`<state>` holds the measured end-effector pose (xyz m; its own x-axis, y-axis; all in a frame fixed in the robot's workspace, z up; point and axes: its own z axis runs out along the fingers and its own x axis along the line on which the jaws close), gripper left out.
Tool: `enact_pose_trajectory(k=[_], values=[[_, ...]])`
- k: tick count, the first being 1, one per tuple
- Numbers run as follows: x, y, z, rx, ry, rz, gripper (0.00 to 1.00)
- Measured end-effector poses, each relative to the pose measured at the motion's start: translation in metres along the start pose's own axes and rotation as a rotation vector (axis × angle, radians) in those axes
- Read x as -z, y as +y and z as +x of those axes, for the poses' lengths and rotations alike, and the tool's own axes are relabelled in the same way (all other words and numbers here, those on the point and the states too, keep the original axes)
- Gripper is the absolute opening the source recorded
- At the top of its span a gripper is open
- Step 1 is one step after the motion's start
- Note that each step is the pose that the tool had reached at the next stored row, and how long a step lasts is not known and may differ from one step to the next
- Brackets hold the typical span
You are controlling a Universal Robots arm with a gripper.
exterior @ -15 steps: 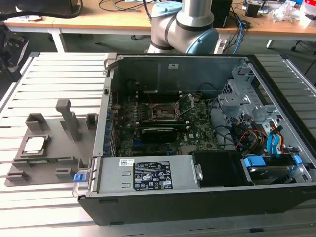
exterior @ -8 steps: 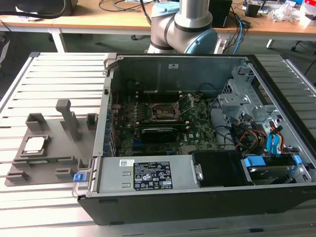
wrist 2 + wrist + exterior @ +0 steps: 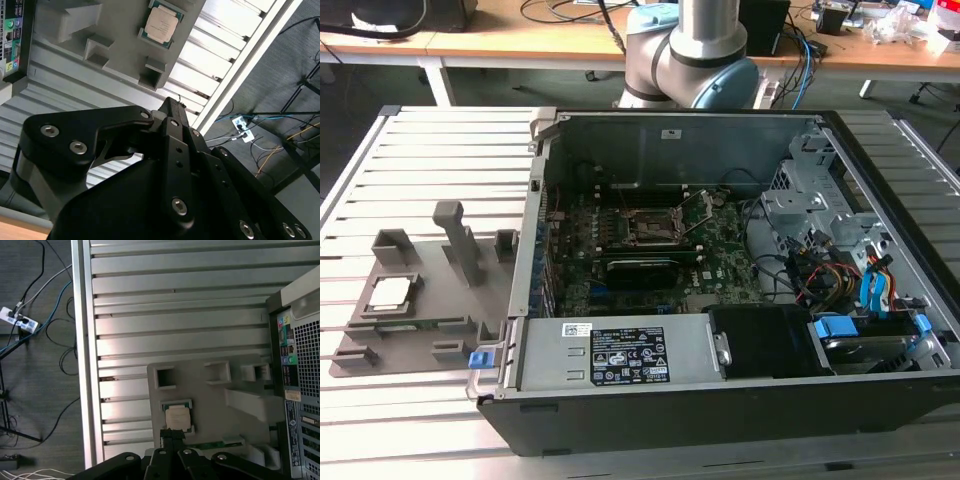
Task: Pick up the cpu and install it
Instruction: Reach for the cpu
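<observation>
Approach stage of the pick-up. The end effector (image 3: pixel 172 434) hung above the slatted surface (image 3: pixel 430 150) with its fingertips (image 3: pixel 166 436) drawn together, or very nearly so, and nothing held between them. The cpu (image 3: pixel 179 417) lay ahead of those fingertips, in line with them yet clearly apart from them. It sat flat in a square recess of the grey fixture plate (image 3: pixel 200 395), silvery top uppermost, and had not yet been lifted. In the second wrist view the same chip (image 3: pixel 161 23) appeared well beyond the tip of the end effector (image 3: pixel 168 102).

The open computer case (image 3: pixel 620 420) stood off to one side of the end effector, farther from it than the chip. Its motherboard socket (image 3: pixel 655 228) stood with the metal frame raised and, as far as could be judged, vacant.

Judgement: a grasp would call for the jaws to be spread wider than the chip, squared to two of its opposite edges and brought down level, since the recess walls leave little room beside it.

Writing: faint print marked the cpu's top. A white label (image 3: pixel 576 329) and a black label (image 3: pixel 628 357) lay on the case's inner housing, and coloured port markings (image 3: pixel 286 347) on its rear panel. None of it could be made out.
</observation>
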<state>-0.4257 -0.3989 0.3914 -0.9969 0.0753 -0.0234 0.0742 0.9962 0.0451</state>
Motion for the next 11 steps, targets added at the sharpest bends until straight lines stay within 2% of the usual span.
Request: enact_pose_trajectory(k=[3, 6, 8, 11], values=[[-0.0012, -0.0026, -0.0024, 0.000, 0.0002, 0.0001, 0.11], [-0.0030, -0.0100, -0.0160, 0.000, 0.0014, 0.0001, 0.11], [-0.0039, -0.0138, -0.0206, 0.000, 0.0018, 0.0002, 0.11], [-0.0061, -0.0237, -0.0296, 0.000, 0.0017, 0.0006, 0.11]])
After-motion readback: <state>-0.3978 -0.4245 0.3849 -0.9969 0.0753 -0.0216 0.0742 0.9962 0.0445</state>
